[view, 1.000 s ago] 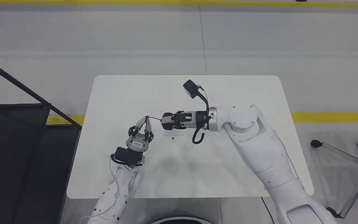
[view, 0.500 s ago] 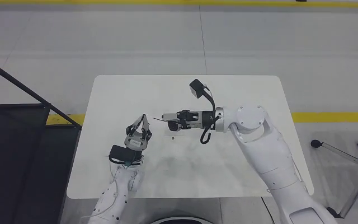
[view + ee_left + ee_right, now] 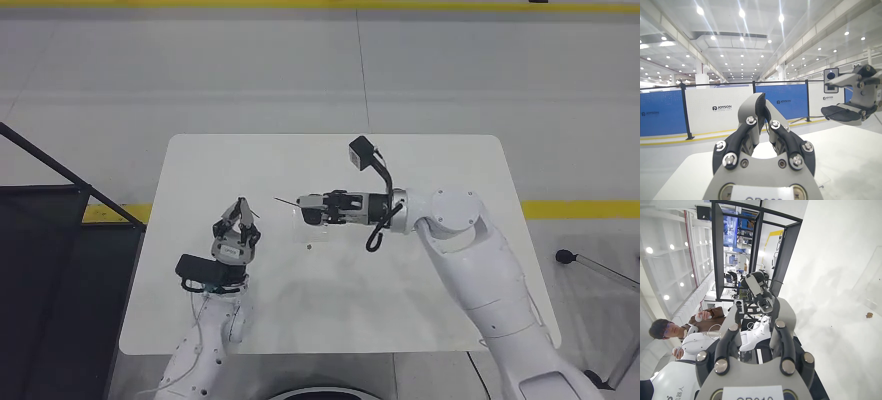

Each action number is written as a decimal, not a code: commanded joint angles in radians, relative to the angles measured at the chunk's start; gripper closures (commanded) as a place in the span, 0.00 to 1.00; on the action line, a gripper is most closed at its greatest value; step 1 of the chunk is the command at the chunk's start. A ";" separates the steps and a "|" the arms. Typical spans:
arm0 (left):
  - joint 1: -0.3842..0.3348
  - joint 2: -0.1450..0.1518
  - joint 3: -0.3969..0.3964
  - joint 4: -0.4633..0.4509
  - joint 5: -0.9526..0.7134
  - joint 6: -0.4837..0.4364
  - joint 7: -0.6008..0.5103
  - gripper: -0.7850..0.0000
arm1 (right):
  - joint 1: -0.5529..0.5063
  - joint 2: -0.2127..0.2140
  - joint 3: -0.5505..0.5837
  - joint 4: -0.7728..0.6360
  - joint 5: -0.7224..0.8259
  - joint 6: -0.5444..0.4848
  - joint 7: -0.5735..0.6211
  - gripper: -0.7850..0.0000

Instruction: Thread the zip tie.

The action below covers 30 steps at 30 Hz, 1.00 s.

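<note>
Left gripper (image 3: 241, 204) withdrew from right gripper (image 3: 303, 203); white table (image 3: 430, 160), yellow floor stripe (image 3: 580, 209).

A white table (image 3: 440, 170) carries a tiny brown speck (image 3: 869, 314) near a clear plastic sheet (image 3: 870, 279), with a black-framed dark screen (image 3: 40, 270) beside it, a yellow floor line (image 3: 580, 209) past it, and blue-and-white barrier panels (image 3: 662, 113) beyond.

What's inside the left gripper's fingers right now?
A thin black zip tie strand hangs from between the pads of the shut left gripper. Its clamped length is covered by those pads.
</note>
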State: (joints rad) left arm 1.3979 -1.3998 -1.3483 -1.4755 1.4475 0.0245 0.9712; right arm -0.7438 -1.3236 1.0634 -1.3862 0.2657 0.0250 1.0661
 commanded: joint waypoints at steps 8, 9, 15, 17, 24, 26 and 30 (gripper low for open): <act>0.034 0.000 -0.005 -0.055 -0.157 -0.139 -0.063 1.00 | 0.006 0.004 0.002 -0.025 0.034 -0.017 0.031 1.00; 0.036 0.000 -0.004 -0.058 -0.153 -0.141 -0.064 1.00 | 0.011 0.003 -0.006 -0.026 0.038 -0.013 0.041 1.00; 0.041 0.000 0.010 -0.062 -0.136 -0.158 -0.051 1.00 | 0.062 -0.010 -0.077 0.001 0.038 0.033 0.064 1.00; 0.042 0.000 0.015 -0.061 -0.135 -0.161 -0.050 1.00 | 0.079 -0.017 -0.100 0.015 0.043 0.041 0.061 1.00; 0.041 0.000 0.021 -0.055 -0.131 -0.166 -0.048 1.00 | 0.107 -0.031 -0.133 0.054 0.081 0.022 0.043 1.00; 0.040 0.000 0.022 -0.054 -0.131 -0.170 -0.048 1.00 | 0.110 -0.033 -0.136 0.062 0.087 0.020 0.038 1.00; 0.039 0.000 0.024 -0.054 -0.131 -0.175 -0.047 1.00 | 0.116 -0.035 -0.143 0.072 0.089 0.020 0.034 1.00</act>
State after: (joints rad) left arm 1.4371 -1.3998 -1.3256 -1.5287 1.3169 -0.1493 0.9232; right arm -0.6289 -1.3581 0.9222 -1.3166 0.3550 0.0434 1.1017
